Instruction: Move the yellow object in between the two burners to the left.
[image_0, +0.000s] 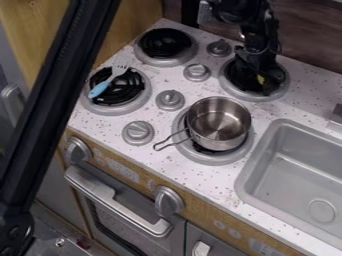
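Black bar (55, 102) slants across the foreground, well apart from the gripper (262, 83), which hangs low over a burner (252, 97); whether it is parted or closed cannot be told. Yellow object (260, 79) shows at the gripper's lower end, with a metal pot (217, 125) camera-side of it and a blue-handled fork (109, 81) farther off across the stove.
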